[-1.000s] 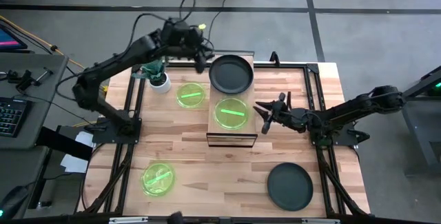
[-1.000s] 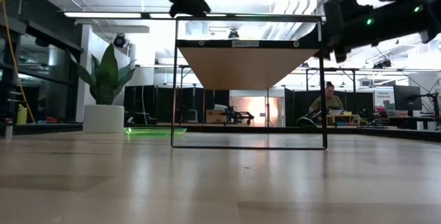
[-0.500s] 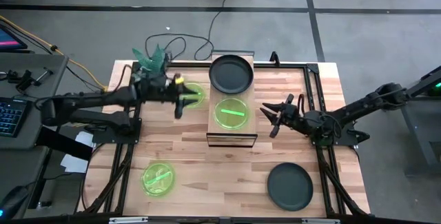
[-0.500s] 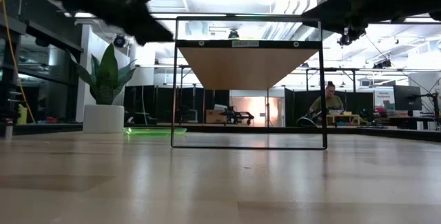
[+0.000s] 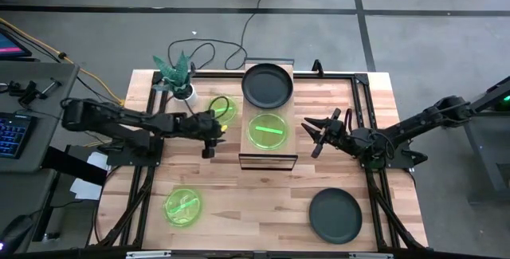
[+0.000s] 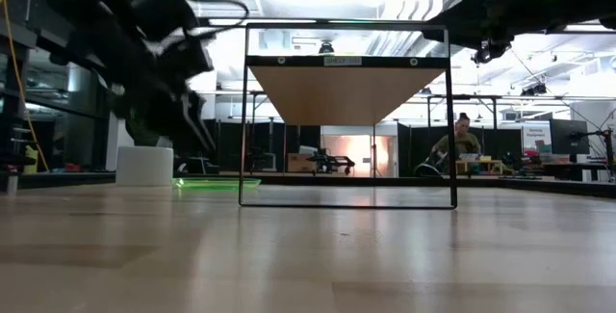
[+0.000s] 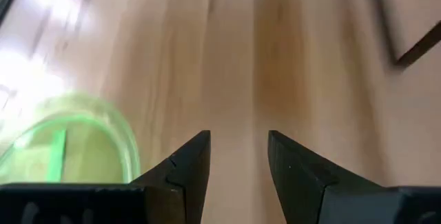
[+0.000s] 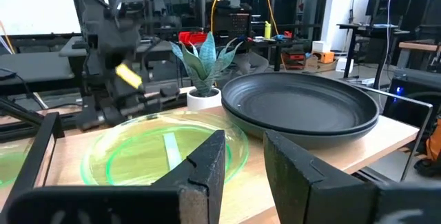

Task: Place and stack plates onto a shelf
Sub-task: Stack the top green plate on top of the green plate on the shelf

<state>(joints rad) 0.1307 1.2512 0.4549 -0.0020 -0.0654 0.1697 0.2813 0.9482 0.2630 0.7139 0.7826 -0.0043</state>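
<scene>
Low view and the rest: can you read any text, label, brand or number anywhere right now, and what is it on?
Nothing can be read in any view.
Small pale label on the front edge of the shelf, low view: too small to read.
Sign on a stand in the room behind, low view: blurred.
Keyboard and screen on the side desk, high view: no legible characters.
Plates, plant pot, both grippers: no markings visible.
</scene>
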